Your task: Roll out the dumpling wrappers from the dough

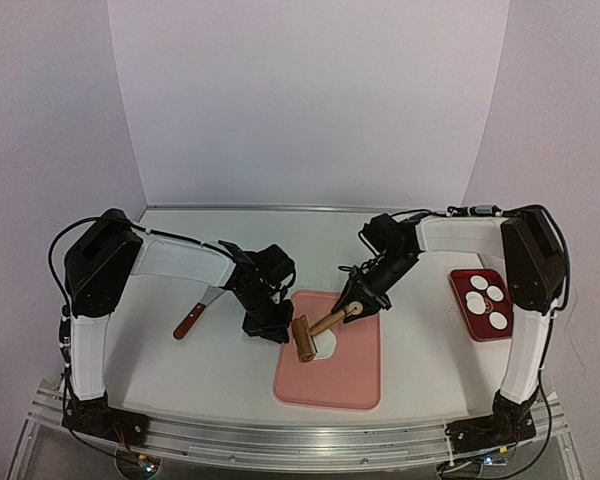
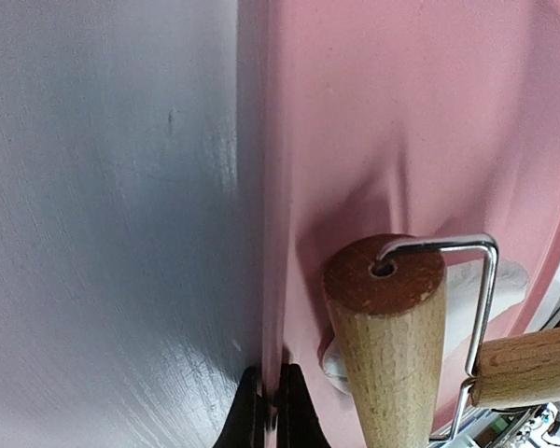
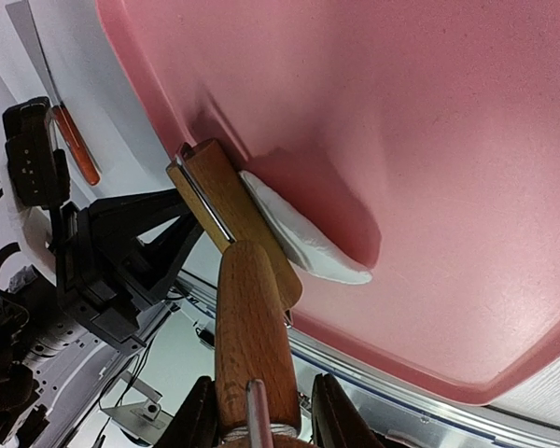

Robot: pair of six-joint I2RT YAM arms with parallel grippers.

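The right fingers grip the rolling pin by its handle, roller pressing the dough on the left half of the pink mat; the left fingers clamp the mat's left edge (four round wrappers sit in a red tray, right of the mat).

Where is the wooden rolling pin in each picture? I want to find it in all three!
Top external: the rolling pin lies slanted on the left part of the pink mat, mid-picture.
Left wrist: bottom right, its round end toward the camera.
Right wrist: bottom centre, handle held in the right gripper.
Shared landmark: the pink mat, with white dough by the roller.
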